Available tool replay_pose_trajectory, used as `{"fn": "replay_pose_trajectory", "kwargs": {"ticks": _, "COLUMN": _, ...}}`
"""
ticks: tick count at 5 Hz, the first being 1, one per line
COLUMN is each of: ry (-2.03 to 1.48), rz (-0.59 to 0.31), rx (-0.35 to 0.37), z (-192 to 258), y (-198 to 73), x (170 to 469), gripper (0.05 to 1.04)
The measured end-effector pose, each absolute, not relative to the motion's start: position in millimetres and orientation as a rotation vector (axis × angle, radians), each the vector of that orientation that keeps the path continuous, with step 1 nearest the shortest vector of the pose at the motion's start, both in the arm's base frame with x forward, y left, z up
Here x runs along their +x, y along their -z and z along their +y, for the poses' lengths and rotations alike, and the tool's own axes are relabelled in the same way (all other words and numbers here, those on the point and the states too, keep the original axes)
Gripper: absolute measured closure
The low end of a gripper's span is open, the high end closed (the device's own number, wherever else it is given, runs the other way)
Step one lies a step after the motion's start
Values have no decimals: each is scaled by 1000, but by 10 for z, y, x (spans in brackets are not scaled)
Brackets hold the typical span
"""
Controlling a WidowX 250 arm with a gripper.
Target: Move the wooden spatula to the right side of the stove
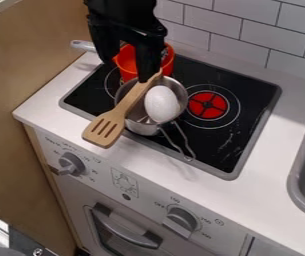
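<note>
Above the stove point(245, 100), the gripper point(126, 71) hangs open, fingers well apart, holding nothing. The spatula point(129, 100) lies across the metal pot point(142, 128) beside the egg point(161, 104), slotted head over the counter point(48, 104). Figures and small lettering ring the knobs point(181, 221).

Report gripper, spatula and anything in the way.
Gripper open, over the red pot. Wooden spatula lying across the silver pot, slotted end toward the front. White egg in that pot, beside the spatula; may hinder.

free counter point(272, 150) beside sink point(293, 181), pot handle point(190, 158) jutting out
</note>
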State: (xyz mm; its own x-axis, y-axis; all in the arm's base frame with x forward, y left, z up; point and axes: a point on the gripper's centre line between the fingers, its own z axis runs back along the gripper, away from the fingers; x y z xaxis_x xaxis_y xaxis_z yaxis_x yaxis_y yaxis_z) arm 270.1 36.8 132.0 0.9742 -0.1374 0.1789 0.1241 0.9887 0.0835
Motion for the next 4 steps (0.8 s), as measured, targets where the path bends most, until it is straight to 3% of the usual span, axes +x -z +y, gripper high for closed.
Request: {"fn": "replay_pose_trajectory", "kwargs": {"ticks": 4, "ry": 187, "rz": -290, "rx": 77, "z": 509, "y": -944, "x": 2820, "gripper": 85}}
